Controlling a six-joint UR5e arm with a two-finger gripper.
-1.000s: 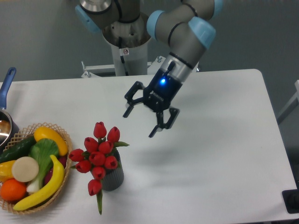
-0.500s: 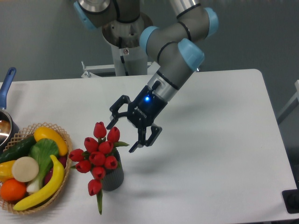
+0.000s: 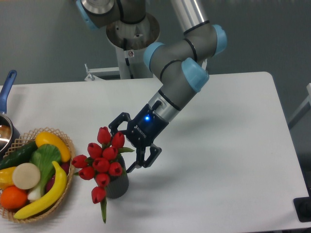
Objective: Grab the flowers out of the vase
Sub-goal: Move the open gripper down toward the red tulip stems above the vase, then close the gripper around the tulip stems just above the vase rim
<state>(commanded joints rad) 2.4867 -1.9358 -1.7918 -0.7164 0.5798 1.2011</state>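
Gripper travel: over the last second the gripper [image 3: 127, 148] has descended and moved left across the counter [image 3: 228, 145], from well clear of the bunch to right at its upper right edge.
Gripper state: jaws spread wide, nothing held; one finger sits above the top buds, the other low beside the vase rim.
Flowers: the flowers [image 3: 102, 162] stand just left of and below the gripper, unmoved, stems seated in the vase [image 3: 118, 183].
Contact: fingers appear to be just beside the nearest buds; touching cannot be confirmed.
Basket: the wicker basket [image 3: 63, 191] of fruit lies further left, beyond the bunch, unchanged.
Task meaning: approach is nearly complete; grasp not yet made. Closing probably requires further advance around the stems.
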